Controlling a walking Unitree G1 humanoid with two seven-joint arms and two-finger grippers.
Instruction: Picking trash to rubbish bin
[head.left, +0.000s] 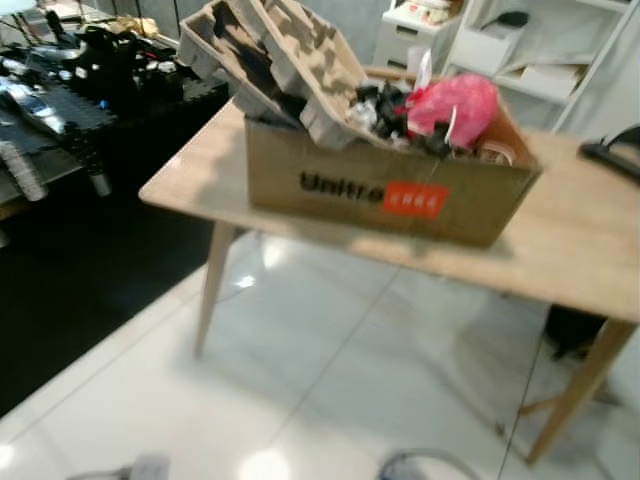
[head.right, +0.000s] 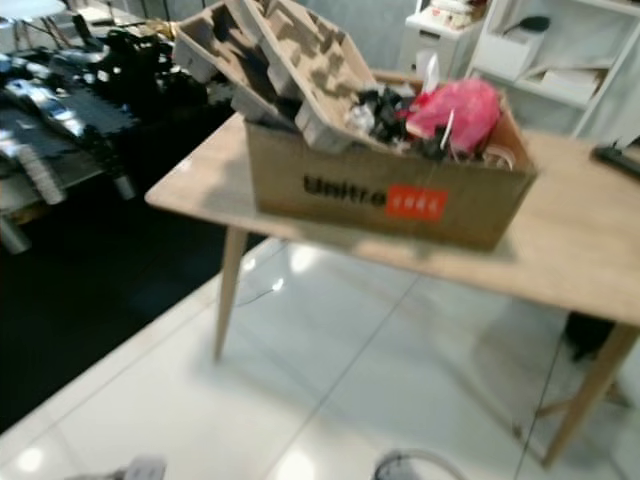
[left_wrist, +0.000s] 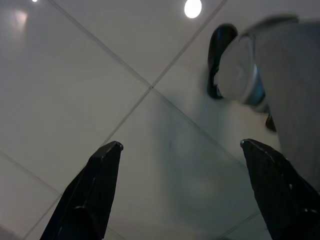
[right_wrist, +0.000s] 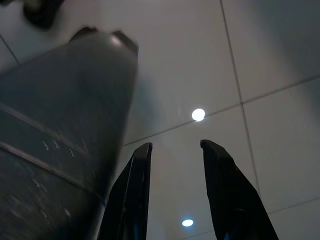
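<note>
While the head views are somewhat blurred, they show a cardboard box (head.left: 390, 195) with dark lettering and a red label standing on a light wooden tabletop (head.left: 580, 250), set toward its front edge. Large moulded pulp trays (head.left: 280, 60) lean out of the box on the robot's left side, rising above its rim. Beside them, inside the box, lies a pink bag (head.left: 455, 105) among dark scraps (head.left: 385, 110) and some pale bits that are too blurred to name. Beyond the tabletop stands a white shelf unit (head.left: 540, 60), and to the robot's left a low black surface carries dark equipment (head.left: 90, 70) that cannot be made out clearly. Under and before the tabletop spreads a glossy white tiled floor (head.left: 300, 380) with lamp reflections on it. Seen from its wrist camera, the left gripper (left_wrist: 180, 150) hangs over the floor tiles with its fingers (left_wrist: 97, 190) spread wide and nothing between them; a grey part of the robot's body (left_wrist: 280, 75) is near it. From its own wrist camera, the right gripper (right_wrist: 175, 147) also points at the floor, its fingers (right_wrist: 132, 195) a modest gap apart and holding nothing, with a dark grey limb (right_wrist: 55, 125) of the robot close alongside.
</note>
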